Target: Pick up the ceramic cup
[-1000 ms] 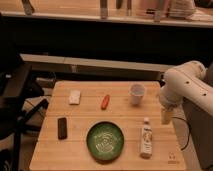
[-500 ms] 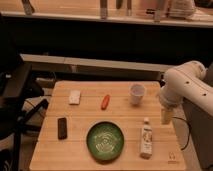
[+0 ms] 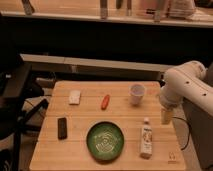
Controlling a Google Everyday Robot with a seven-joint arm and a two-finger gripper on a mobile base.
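Cup [image 3: 137, 93]: upright on the table [image 3: 55, 150], at 10 o'clock from my gripper [image 3: 166, 115], apart. Nothing has moved in the last second; approach not begun. Gripper opening: cannot tell.

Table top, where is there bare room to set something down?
The front left corner of the table, bordered by the black block and green plate, is bare. So is the back edge behind the white block and orange item. The right side is crowded: ceramic cup, white bottle, and the gripper at the table's right edge.
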